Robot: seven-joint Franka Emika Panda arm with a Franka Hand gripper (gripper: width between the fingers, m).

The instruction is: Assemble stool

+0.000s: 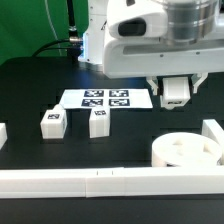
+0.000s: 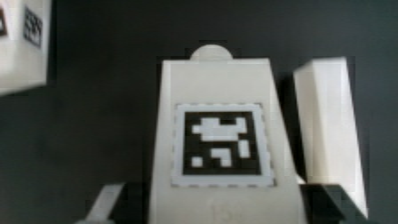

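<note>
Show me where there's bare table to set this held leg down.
Bare table lies between the loose legs and the seat, also at the marker board's left in the exterior view. Crowded: the seat's corner by the rail, near the gripper.

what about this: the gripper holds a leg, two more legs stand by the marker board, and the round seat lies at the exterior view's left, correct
No: the exterior view shows the round seat at its right. The rest holds: the gripper is shut on a leg, and two more legs stand by the marker board.
</note>
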